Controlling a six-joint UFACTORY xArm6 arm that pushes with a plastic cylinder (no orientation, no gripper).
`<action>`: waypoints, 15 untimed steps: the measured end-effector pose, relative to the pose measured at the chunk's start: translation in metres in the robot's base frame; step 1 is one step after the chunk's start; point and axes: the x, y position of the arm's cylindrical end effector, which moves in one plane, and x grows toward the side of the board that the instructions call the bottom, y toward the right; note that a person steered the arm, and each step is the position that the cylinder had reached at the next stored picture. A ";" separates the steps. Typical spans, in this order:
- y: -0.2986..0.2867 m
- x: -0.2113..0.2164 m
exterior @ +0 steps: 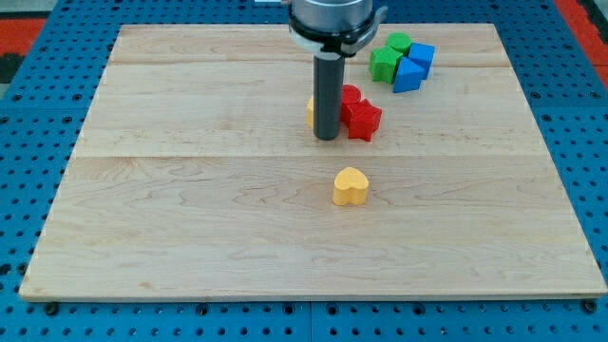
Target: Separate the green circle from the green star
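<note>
Green circle (399,43) and green star (384,65) sit touching at the far right of the board (190,237), packed against two blue blocks (414,66). My tip (327,138) has no claw, only a rod; it rests left of them, beside the red blocks (358,112). A yellow heart (351,187) lies nearer.

Wooden board (190,237) under scattered coloured blocks (350,186)

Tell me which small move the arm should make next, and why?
Probably slide my tip toward the view's upper right. It sits beside the red blocks, while the green circle and green star still touch, crowded by two blue blocks.
</note>
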 end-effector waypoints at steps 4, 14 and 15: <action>0.058 -0.043; 0.185 -0.187; 0.182 -0.197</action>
